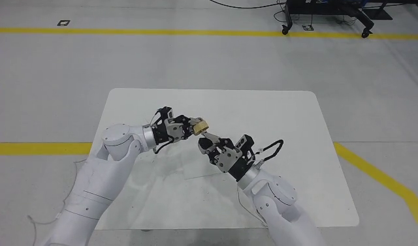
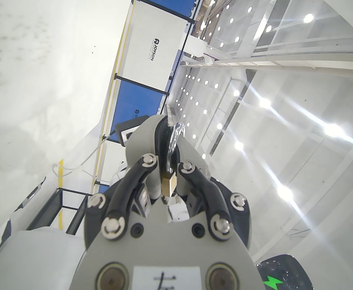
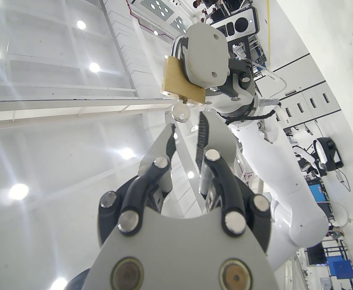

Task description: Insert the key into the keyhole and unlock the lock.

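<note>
- The white rectangular table (image 1: 294,115) stands on a grey floor with yellow lines; both arms are held above its middle.
- The left gripper (image 1: 193,126) is raised off the tabletop. Its grey fingers (image 3: 205,58) are pressed in from both sides on a padlock.
- The right gripper (image 3: 187,123) sits just beside the left one, pointing at the padlock's underside. Its toothed black fingers (image 3: 201,134) are spread apart with nothing between them.
- The small brass padlock with a steel shackle (image 3: 179,81) hangs in the air in the left gripper's pinch, between the two grippers. The shackle end is tucked by the fingertips.
- The small silver key with a round head (image 3: 180,113) sits in the keyhole on the padlock's bottom face. Its head sticks out toward the right gripper's open fingertips, just short of them.
</note>
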